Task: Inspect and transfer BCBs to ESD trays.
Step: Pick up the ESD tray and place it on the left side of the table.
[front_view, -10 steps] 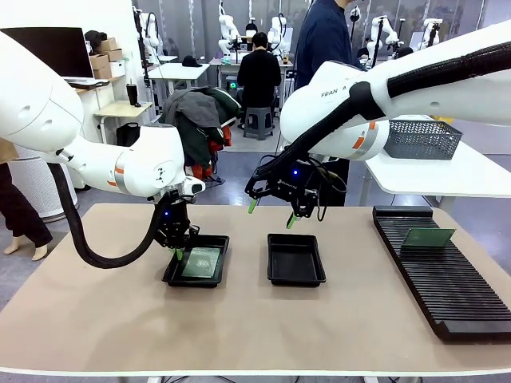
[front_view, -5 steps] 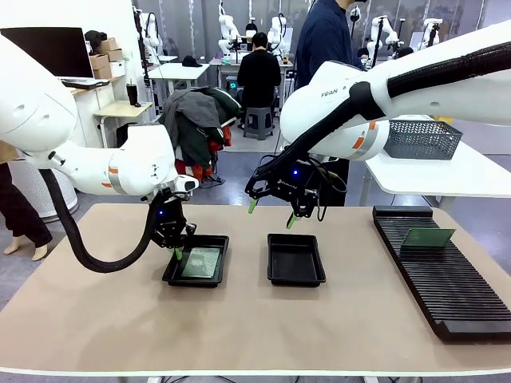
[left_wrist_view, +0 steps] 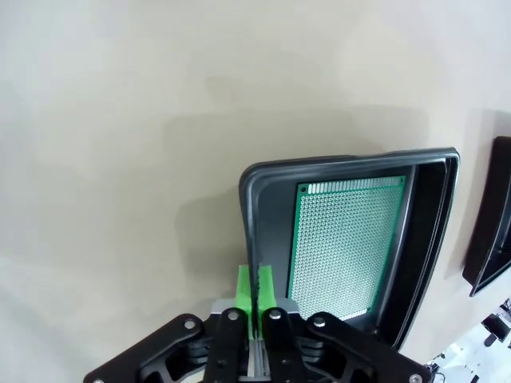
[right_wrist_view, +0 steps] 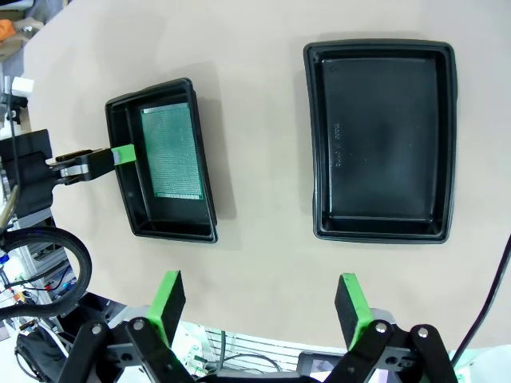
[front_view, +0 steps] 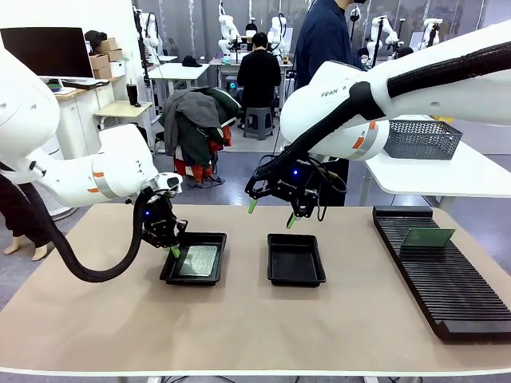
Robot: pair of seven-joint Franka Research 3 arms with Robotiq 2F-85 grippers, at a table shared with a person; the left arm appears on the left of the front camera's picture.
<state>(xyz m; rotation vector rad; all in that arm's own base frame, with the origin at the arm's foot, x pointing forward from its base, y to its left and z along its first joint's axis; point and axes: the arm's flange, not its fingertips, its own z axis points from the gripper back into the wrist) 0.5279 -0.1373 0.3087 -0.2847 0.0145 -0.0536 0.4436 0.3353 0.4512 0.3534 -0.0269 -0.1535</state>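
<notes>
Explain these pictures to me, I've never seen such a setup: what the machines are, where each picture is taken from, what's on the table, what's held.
Two white robot arms share a table. The wide picture looks across it from between the arms; the other two come from cameras on each wrist, looking along the fingers. The left gripper is shut, its green pads at the rim of a black tray holding a green circuit board; whether it pinches the rim is unclear. The right gripper is open, holding nothing, raised near an empty tray. A ribbed black rack on the right has another board standing in it.
</notes>
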